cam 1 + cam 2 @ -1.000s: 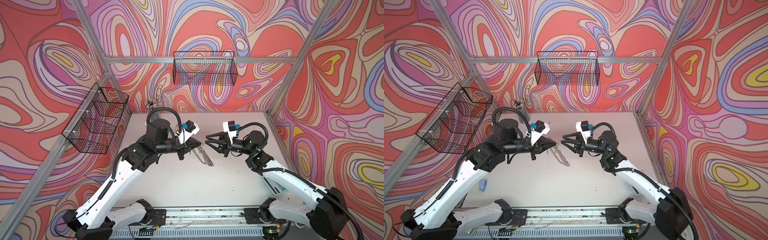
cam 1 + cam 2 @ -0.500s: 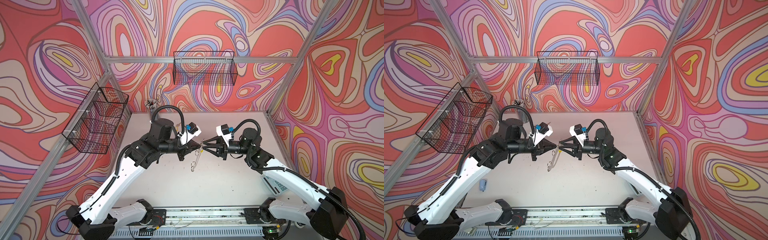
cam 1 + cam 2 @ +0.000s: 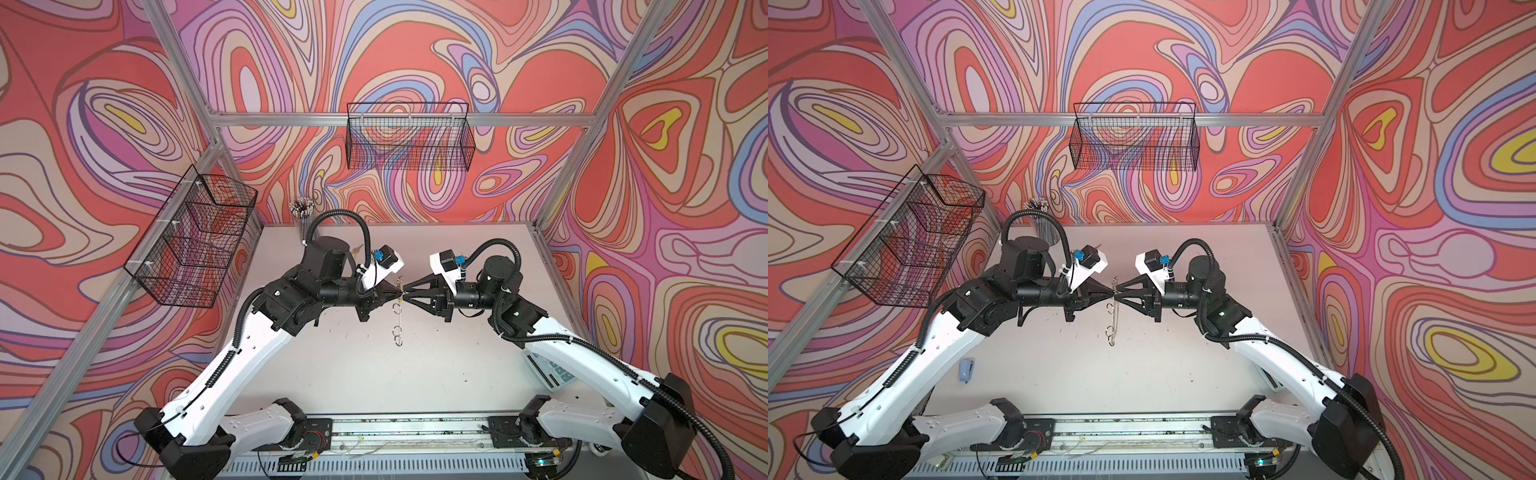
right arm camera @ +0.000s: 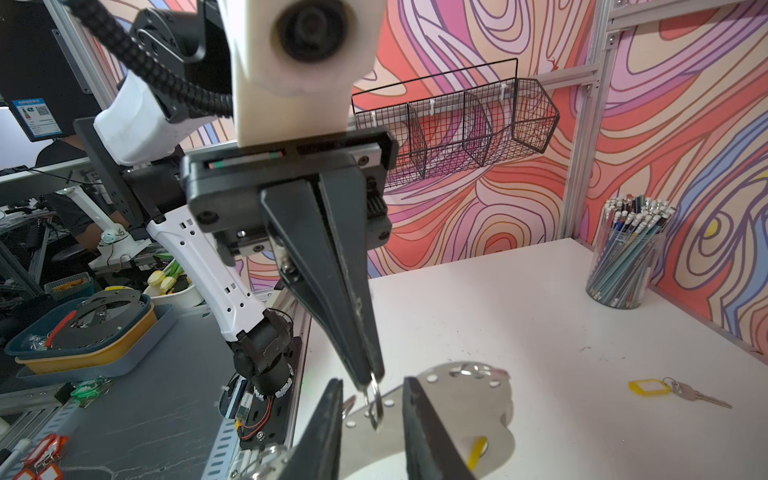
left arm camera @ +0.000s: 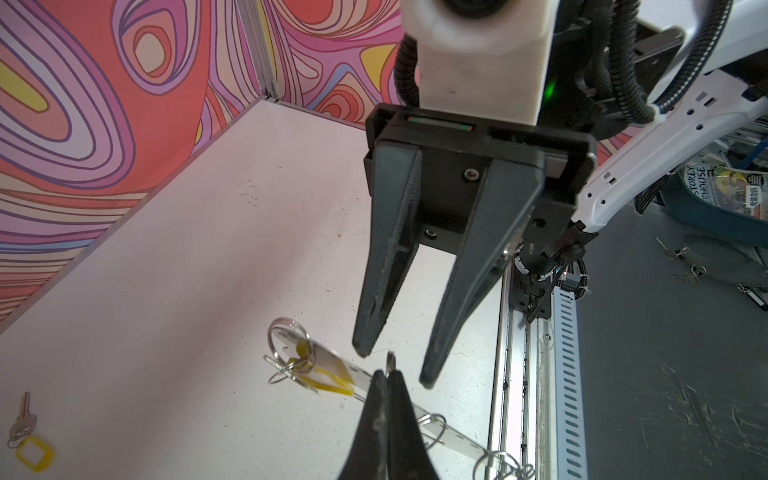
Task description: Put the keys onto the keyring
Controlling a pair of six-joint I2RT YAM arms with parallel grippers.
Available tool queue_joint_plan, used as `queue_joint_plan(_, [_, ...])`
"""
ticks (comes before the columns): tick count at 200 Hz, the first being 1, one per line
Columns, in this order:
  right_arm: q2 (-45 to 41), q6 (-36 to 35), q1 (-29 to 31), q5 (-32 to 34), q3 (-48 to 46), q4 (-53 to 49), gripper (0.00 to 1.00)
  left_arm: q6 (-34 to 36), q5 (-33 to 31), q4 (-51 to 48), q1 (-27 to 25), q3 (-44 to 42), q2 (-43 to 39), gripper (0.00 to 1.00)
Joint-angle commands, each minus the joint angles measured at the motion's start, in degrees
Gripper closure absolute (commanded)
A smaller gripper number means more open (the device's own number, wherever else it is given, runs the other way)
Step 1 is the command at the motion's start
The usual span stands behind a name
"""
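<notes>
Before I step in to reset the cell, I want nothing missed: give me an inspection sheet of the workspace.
Surface: white table, small dark specks.
Job's things: keyring plate held up by one small ring; a yellow tag at it; loose key lying on the table.
Clutter: pencil cup, small blue item.
Grippers: left gripper jaws shut on the ring; right gripper jaws open around it.
Cables: black hoses loop above the wrists.
Surroundings: wire baskets on walls.
</notes>
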Motion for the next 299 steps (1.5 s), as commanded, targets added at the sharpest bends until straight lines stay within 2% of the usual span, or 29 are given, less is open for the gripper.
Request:
queue_joint_plan(1, [-0.06,-1.48,0.72,0.06,1.31,-0.47,0.75,0.75,1.78,-0.45,0.27,1.75,0.01,1.0])
queue_joint_plan(66, [0.16,-3.67,0.74,1.44,0.56,-3.01,0.78,0.82,1.21,-0.35,0.28,1.75,-0.92,1.0])
queue_joint_plan(109, [-0.81,-3.85,0.72,1.82,0.61,-3.59,0.87,0.72,1.73,-0.31,0.28,1.63,-0.77,1.0])
queue_joint_plan(156, [-0.83,-5.36,0.69,2.08,0.63,-5.82,0.86,0.67,1.82,-0.26,0.26,1.76,-0.89,1.0])
queue_joint_plan(219, [-0.91,-3.27,0.73,0.59,0.99,-2.68,0.89,0.79,3.63,-1.1,0.28,1.97,0.34,1.0])
queue_joint_plan(256, [0.3,-2.87,0.76,-0.75,1.34,-2.29,0.94,0.69,4.73,-0.96,0.28,2.19,0.88,1.0])
queue_joint_plan(299, [0.95,-0.58,0.86,-3.18,0.67,1.07,0.9,1.0,5.94,-0.59,0.31,1.67,0.96,1.0])
